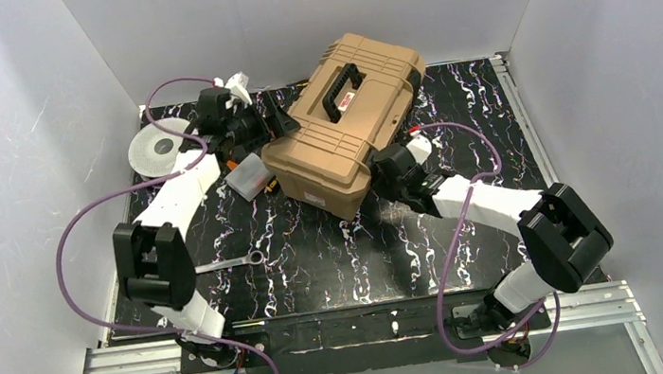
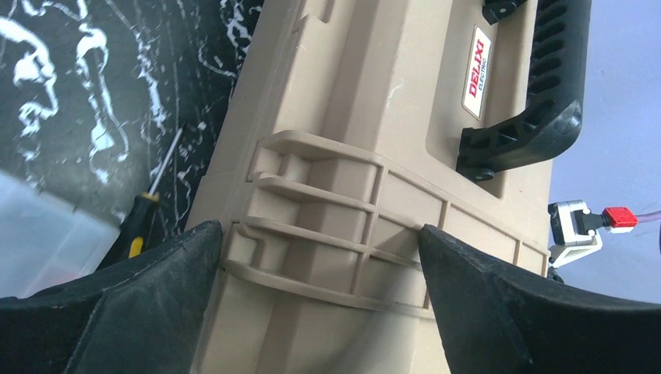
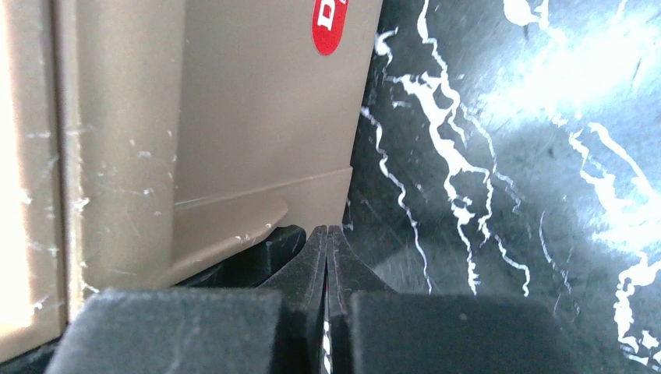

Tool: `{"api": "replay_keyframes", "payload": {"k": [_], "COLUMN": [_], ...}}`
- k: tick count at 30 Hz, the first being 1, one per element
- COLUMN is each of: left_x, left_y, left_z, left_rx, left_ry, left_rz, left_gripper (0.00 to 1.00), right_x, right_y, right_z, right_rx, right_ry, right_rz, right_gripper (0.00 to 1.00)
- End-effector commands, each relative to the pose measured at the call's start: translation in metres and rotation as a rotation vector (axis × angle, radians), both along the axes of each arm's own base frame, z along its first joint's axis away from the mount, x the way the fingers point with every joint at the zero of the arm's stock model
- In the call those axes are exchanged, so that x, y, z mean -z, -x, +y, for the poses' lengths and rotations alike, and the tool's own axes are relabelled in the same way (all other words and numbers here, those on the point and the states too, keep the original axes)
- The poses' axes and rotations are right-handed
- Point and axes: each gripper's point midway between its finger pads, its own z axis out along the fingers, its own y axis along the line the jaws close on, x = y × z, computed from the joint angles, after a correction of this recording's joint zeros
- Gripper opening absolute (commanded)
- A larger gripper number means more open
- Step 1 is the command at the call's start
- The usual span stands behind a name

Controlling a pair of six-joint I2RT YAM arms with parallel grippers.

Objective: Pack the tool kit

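Observation:
The tan toolbox (image 1: 344, 128) lies shut on the black marbled table, its black handle (image 1: 343, 90) on top. My left gripper (image 1: 274, 122) is at the box's left end. In the left wrist view its jaws (image 2: 319, 228) stand wide open, a fingertip (image 2: 206, 241) on each side of a ribbed tan moulding (image 2: 327, 210) on the toolbox (image 2: 374, 93). My right gripper (image 1: 380, 164) is at the box's near right side. It (image 3: 327, 231) is shut on nothing, tips low beside the toolbox wall (image 3: 257, 117). A yellow-black screwdriver (image 2: 144, 210) lies beside the box.
A small clear plastic box (image 1: 247, 176) sits just left of the toolbox. A grey round spool (image 1: 159, 148) lies at the back left. A silver wrench (image 1: 232, 262) rests on the table near the left arm. White walls close in three sides.

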Motion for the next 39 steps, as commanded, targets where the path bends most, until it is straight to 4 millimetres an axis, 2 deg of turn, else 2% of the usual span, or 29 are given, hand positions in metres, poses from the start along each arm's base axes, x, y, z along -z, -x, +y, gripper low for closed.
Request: {"api": "replay_keyframes", "payload": {"k": [1,6,11,16,17,20,24,25,27,29,30,31,32,36,39], "left_x": [0.051,0.04,0.016,-0.019,-0.031,-0.047,-0.059,-0.064,-0.059,-0.05,-0.045,-0.04,-0.033,-0.007,0.014], "left_y": [0.014,-0.013,-0.01,0.008,0.012,0.03,0.057,0.064,0.076,0.086,0.092,0.098,0.103,0.118,0.128], "left_z": [-0.052,-0.062,-0.044,-0.006,0.002,0.032,0.068,0.079,0.096,0.118,0.127,0.135,0.143,0.171,0.185], "left_rx": [0.102,0.104,0.089,0.018,-0.001,-0.068,-0.183,-0.227,-0.3,-0.398,-0.438,-0.478,-0.514,-0.655,-0.768], "left_ry": [0.024,0.027,-0.068,-0.109,-0.11,-0.143,-0.204,-0.223,-0.252,-0.296,-0.311,-0.326,-0.341,-0.377,-0.358], "left_rz": [0.237,0.208,0.135,0.056,0.027,-0.029,-0.123,-0.161,-0.194,-0.219,-0.231,-0.243,-0.249,-0.263,-0.237], "left_gripper": [0.93,0.93,0.98,0.98,0.98,0.98,0.98,0.98,0.98,0.98,0.98,0.98,0.98,0.98,0.98], "right_x": [-0.071,-0.085,-0.1,-0.116,-0.124,-0.139,-0.163,-0.163,-0.167,-0.169,-0.169,-0.168,-0.166,-0.152,-0.14], "right_y": [-0.045,-0.065,-0.06,-0.043,-0.04,-0.024,-0.007,-0.003,0.001,0.004,0.006,0.007,0.008,0.005,0.01], "right_z": [0.035,0.03,0.003,-0.04,-0.049,-0.072,-0.099,-0.108,-0.126,-0.143,-0.148,-0.152,-0.158,-0.192,-0.204], "right_rx": [-0.069,-0.156,-0.152,-0.115,-0.114,-0.135,-0.145,-0.131,-0.082,-0.028,-0.029,-0.032,-0.015,0.121,0.169], "right_ry": [-0.292,-0.322,-0.263,-0.124,-0.093,-0.004,0.082,0.115,0.176,0.238,0.273,0.303,0.334,0.478,0.5], "right_rz": [-0.204,-0.247,-0.3,-0.339,-0.366,-0.427,-0.528,-0.528,-0.537,-0.548,-0.565,-0.581,-0.598,-0.689,-0.721], "right_gripper": [0.01,0.01,0.01,0.01,0.01,0.01,0.01,0.01,0.02,0.15,0.29,0.5,0.65,0.76,0.8]}}
